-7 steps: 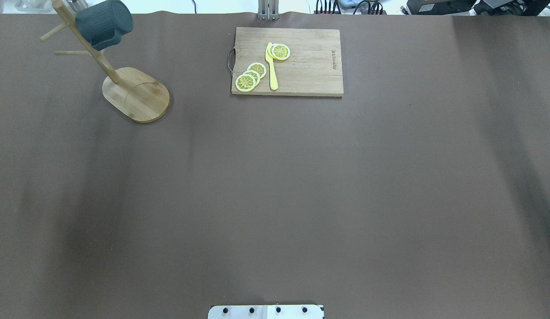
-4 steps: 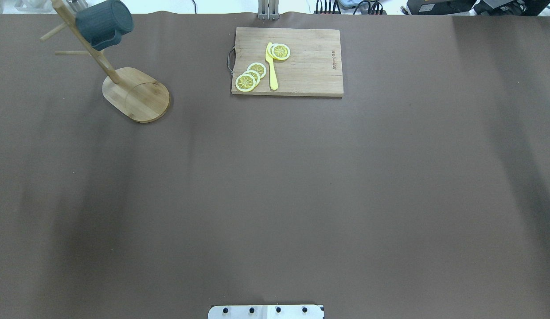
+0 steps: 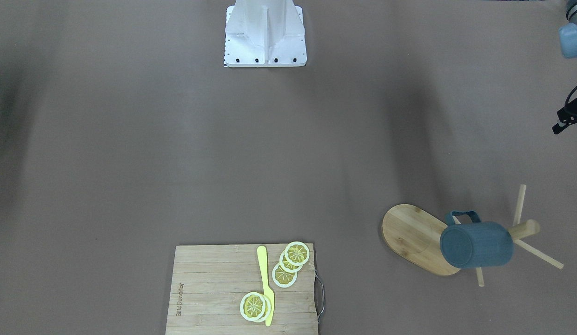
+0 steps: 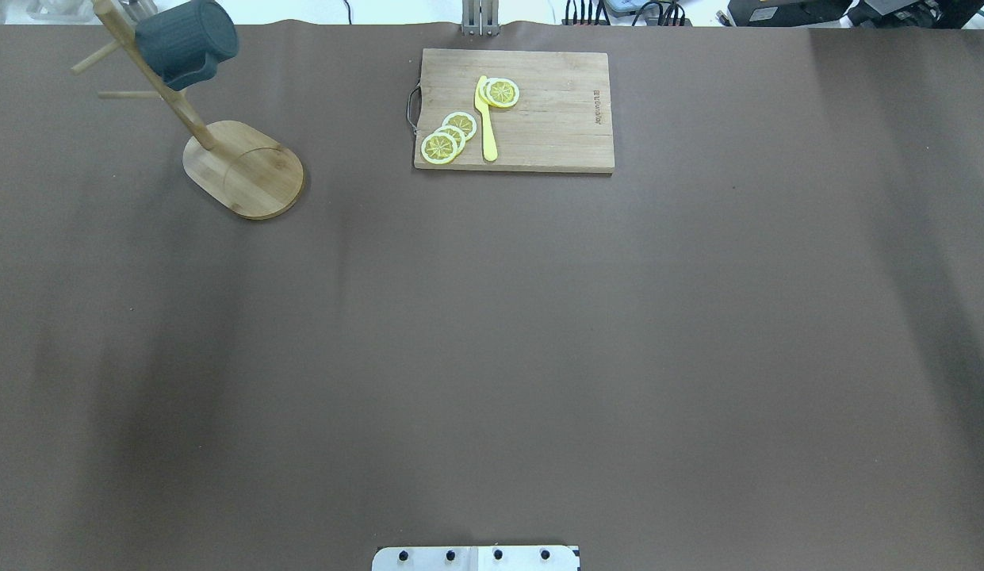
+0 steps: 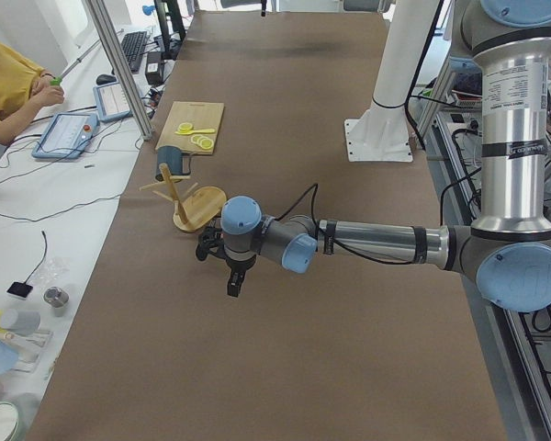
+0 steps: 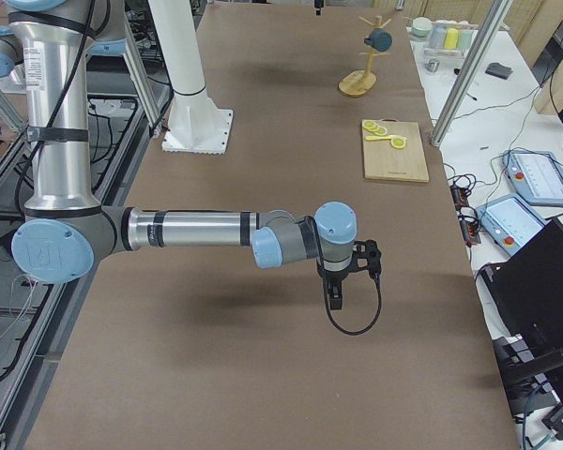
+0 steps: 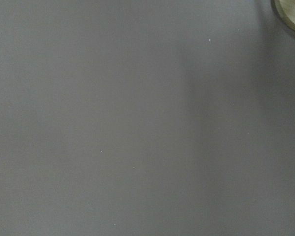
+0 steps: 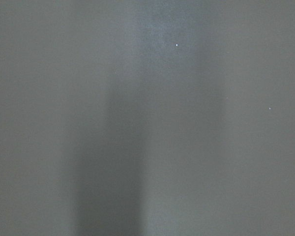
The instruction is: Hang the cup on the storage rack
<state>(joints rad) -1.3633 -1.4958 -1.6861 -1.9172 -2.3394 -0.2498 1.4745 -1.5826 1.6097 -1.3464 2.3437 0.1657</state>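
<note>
The dark slate-blue cup (image 4: 186,41) hangs by its handle on a peg of the wooden storage rack (image 4: 246,170) at the table's far left. It also shows hanging there in the front view (image 3: 476,244), over the rack's oval base (image 3: 409,235). My left gripper (image 5: 233,285) shows in the left side view, pointing down, short of the rack (image 5: 197,207) and apart from it. My right gripper (image 6: 335,300) shows in the right side view, far from the rack (image 6: 358,86). I cannot tell whether either is open or shut.
A rectangular cutting board (image 4: 531,111) with lemon slices (image 4: 448,136) and a yellow knife (image 4: 485,119) lies at the far middle. The robot's white base (image 3: 265,32) stands at the near edge. The left wrist view shows brown table and the rack base's edge (image 7: 292,14).
</note>
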